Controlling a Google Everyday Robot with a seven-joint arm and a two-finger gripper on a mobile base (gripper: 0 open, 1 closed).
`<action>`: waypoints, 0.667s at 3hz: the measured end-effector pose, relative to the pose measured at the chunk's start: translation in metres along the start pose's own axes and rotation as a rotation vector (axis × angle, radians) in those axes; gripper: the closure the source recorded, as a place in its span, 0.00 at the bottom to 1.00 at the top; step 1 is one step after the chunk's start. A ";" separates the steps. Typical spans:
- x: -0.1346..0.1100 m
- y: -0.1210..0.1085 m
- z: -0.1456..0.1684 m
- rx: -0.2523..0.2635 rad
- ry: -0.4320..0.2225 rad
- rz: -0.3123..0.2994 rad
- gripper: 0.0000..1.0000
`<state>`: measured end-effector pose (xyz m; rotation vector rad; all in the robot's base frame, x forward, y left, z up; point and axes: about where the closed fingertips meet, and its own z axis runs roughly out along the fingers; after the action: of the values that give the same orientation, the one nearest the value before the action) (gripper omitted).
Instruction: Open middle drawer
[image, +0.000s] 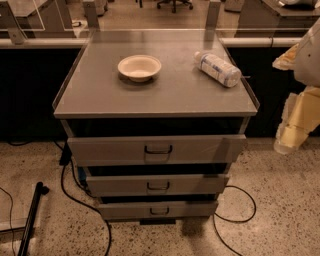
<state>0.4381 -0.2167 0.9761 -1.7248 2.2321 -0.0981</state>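
The grey metal cabinet has three drawer fronts stacked under its top. The middle drawer is the mid-sized one, with a small dark loop handle at its centre. The wider top drawer front is above it and the narrowest bottom drawer front is below. My gripper is pale and yellowish at the right edge of the view, to the right of the cabinet and apart from it, well above the height of the top drawer. It holds nothing that I can see.
A white bowl and a plastic bottle lying on its side rest on the cabinet top. Black cables run over the speckled floor on both sides. A dark rod lies at the lower left.
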 end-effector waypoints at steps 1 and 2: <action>0.000 0.000 -0.001 0.002 -0.001 0.000 0.00; 0.001 0.011 0.004 -0.003 -0.052 -0.017 0.00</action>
<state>0.4287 -0.2138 0.9695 -1.7281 2.1823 -0.0529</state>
